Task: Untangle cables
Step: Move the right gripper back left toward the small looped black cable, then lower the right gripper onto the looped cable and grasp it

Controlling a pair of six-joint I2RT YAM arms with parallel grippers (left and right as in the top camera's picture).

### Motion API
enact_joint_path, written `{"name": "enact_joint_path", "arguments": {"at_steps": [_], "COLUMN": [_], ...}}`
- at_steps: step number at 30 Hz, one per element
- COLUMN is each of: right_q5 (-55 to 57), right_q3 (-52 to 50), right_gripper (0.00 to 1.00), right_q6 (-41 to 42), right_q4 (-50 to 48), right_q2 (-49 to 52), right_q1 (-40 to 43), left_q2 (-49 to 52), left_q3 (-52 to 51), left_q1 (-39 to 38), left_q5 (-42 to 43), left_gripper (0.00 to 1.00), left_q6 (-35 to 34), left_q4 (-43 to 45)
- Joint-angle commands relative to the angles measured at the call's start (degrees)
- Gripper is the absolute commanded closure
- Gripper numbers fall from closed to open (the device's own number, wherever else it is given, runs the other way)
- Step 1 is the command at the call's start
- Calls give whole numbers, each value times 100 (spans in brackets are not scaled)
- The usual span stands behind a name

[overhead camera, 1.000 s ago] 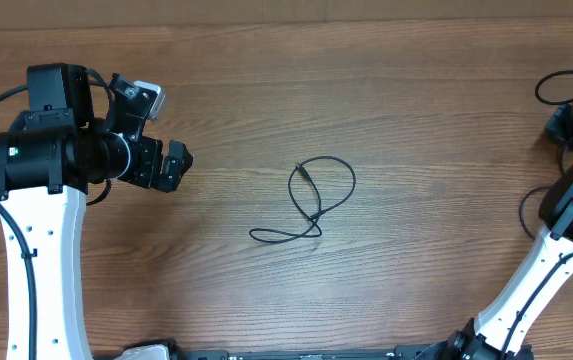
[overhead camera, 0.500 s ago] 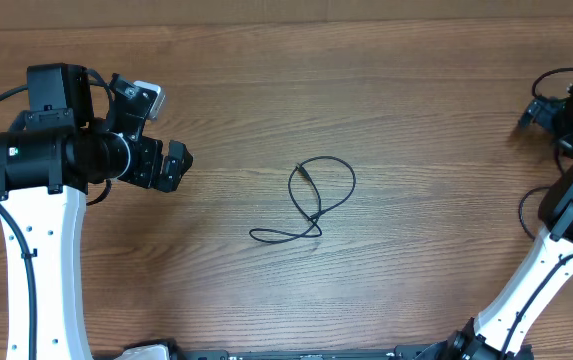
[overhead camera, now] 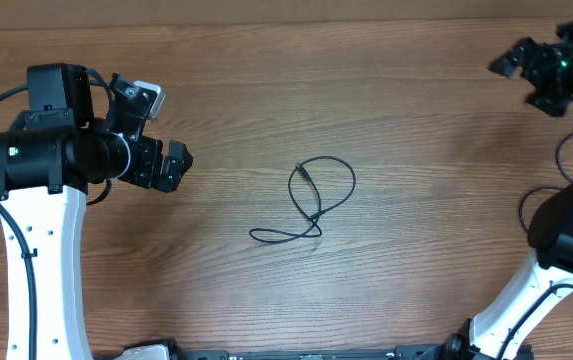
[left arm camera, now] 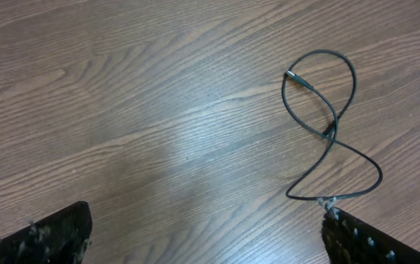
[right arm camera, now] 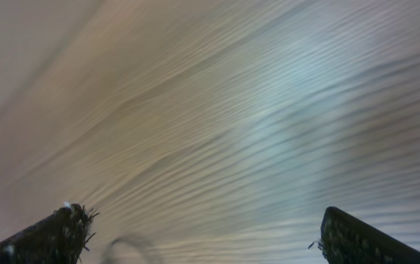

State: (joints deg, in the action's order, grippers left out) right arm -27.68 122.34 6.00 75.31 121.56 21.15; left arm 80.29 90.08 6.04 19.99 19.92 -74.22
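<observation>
Item: one thin black cable (overhead camera: 311,205), lying mid-counter (overhead camera: 416,150) in a loose loop crossed over itself, touched by neither arm. Left fingers (left arm camera: 48,235) spread wide, empty, to its left, likely poised to reach. Right fingers (right arm camera: 41,238) spread wide, empty, far right corner.

Counter (overhead camera: 416,150): open wood between my left tool (overhead camera: 158,128) and right tool (overhead camera: 524,80). Obstacles: looped cable (overhead camera: 315,217), mid-counter; another black cable, right side. Right wrist view blurred; seemingly clear.
</observation>
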Motion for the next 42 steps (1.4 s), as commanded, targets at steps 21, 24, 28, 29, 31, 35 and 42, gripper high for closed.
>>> {"name": "enact_joint_path", "arguments": {"at_steps": [21,24,28,29,31,35,42], "right_q5": [1086,1510,1613,1611,1617,1827,2081], "right_q3": [109,109,-48,-101,-190,-352,-1117], "right_gripper": [6,6,5,5,5,5,2], "right_q6": [1246,1392,1375,1384,1493,1766,2138], "right_q4": [1838,2151,2175,2173,2175,2175,2173], "right_q2": [-289,-369,-627,-728,-896,-1237,-1786], "right_q1": [-1558,-1751,-2017,-2094,-2245,-2608,-3209], "left_q2": [-4,-4,-4,-4,-4,-4,-4], "left_q3": [48,48,48,48,48,48,48], "left_q1": [26,26,26,26,26,26,26], "left_q5": [81,81,81,83,81,81,83], "left_gripper": [0,1,0,1,1,0,1], "left_q6": [68,68,68,68,68,68,68], "left_q4": [-13,-13,-13,-13,-13,-13,-13]}}
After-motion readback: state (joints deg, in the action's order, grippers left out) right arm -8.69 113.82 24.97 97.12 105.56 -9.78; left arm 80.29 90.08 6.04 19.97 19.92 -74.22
